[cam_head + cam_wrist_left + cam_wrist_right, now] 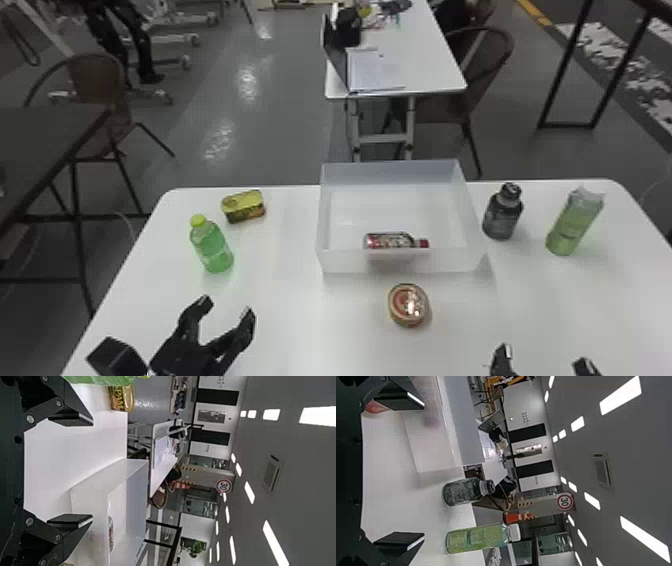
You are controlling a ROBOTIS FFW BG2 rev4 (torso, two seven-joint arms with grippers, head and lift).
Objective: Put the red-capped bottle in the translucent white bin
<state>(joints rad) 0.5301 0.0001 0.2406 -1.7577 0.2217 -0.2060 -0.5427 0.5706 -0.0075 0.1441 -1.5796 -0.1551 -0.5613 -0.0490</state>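
The red-capped bottle (390, 241) lies on its side inside the translucent white bin (400, 262), near the bin's front wall, its cap toward the right. My left gripper (227, 305) is open over the table's front left, with nothing between its fingers. At the bottom right, my right gripper (545, 357) stands open and apart from the bin. In the left wrist view the left gripper (71, 470) shows spread fingers, and the bin (91, 498) lies beyond them. The right wrist view has the right gripper (401, 471) open, with the bin (431, 447) farther off.
A round tin (408, 305) sits in front of the bin. To the left are a green bottle (212, 247) and a yellow can (244, 206). A dark bottle (502, 212) and a light green bottle (574, 222) stand to the right.
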